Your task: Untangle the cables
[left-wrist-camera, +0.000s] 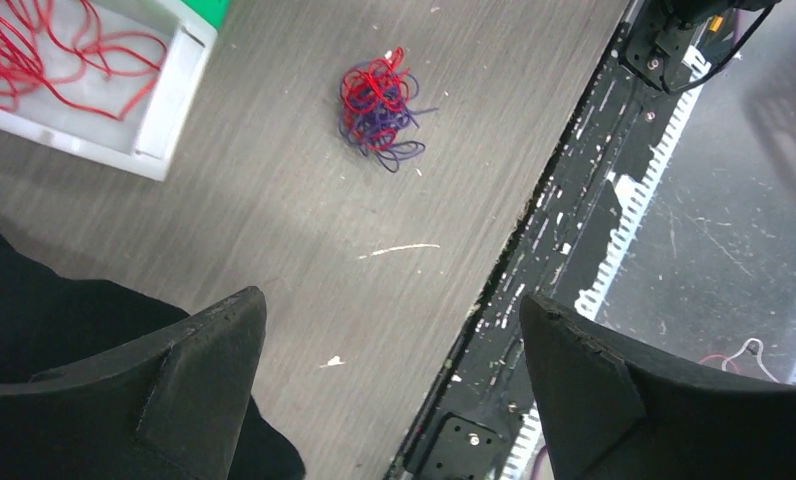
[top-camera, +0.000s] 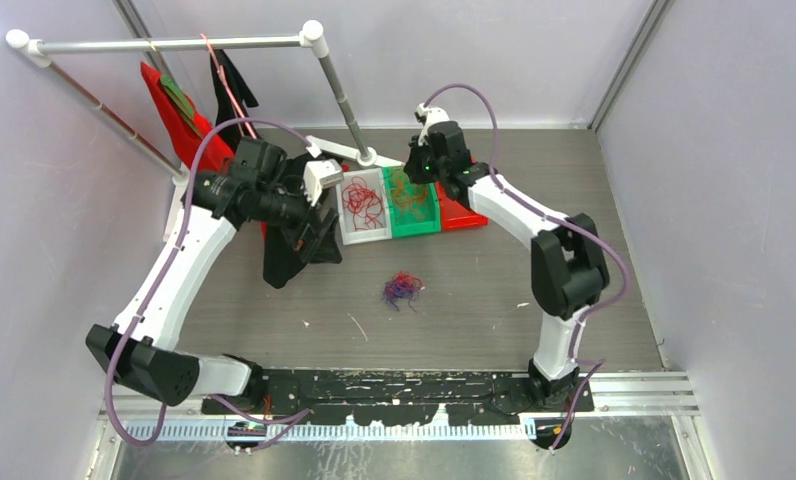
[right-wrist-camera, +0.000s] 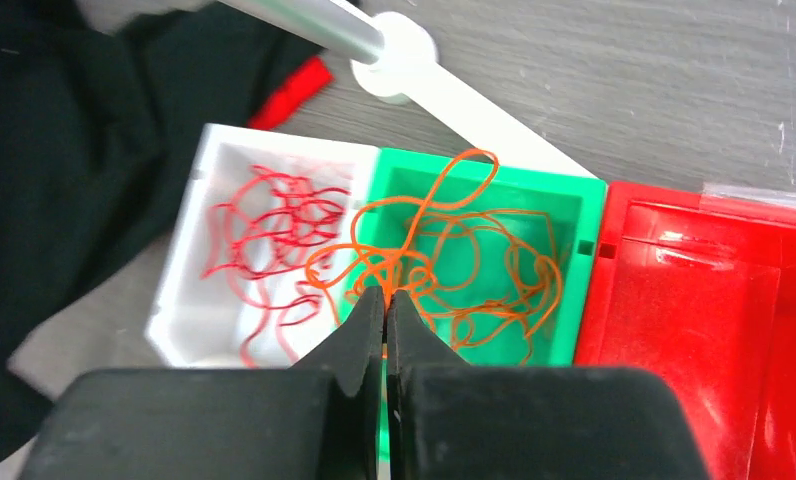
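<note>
- A grey wood-grain table (top-camera: 474,290) sits between pale lilac walls, with three bins in a row at the back: a white bin (top-camera: 346,232), a green bin (top-camera: 416,231) and a red bin (top-camera: 464,215).
- The red cables (top-camera: 362,200) lie loose in the white bin and the orange cables (right-wrist-camera: 379,268) in the green one. A red-and-purple clump (left-wrist-camera: 379,110) lies alone on the bare table, nearer the arm bases.
- The left gripper (left-wrist-camera: 389,300) hangs over the table with its jaws spread wide and nothing between them. The clump is to the right of it.
- The right gripper (right-wrist-camera: 385,295) has its jaws pressed together over the green bin. The orange strands gather at its tips, so it appears to pinch one.
- The wires look light, thin and springy. They are likely to slip from a loose pinch and to drag their neighbours along.
- The best hold on the clump is probably an outer loop that stands proud, such as the purple loops at its edge, not the dense core.
</note>
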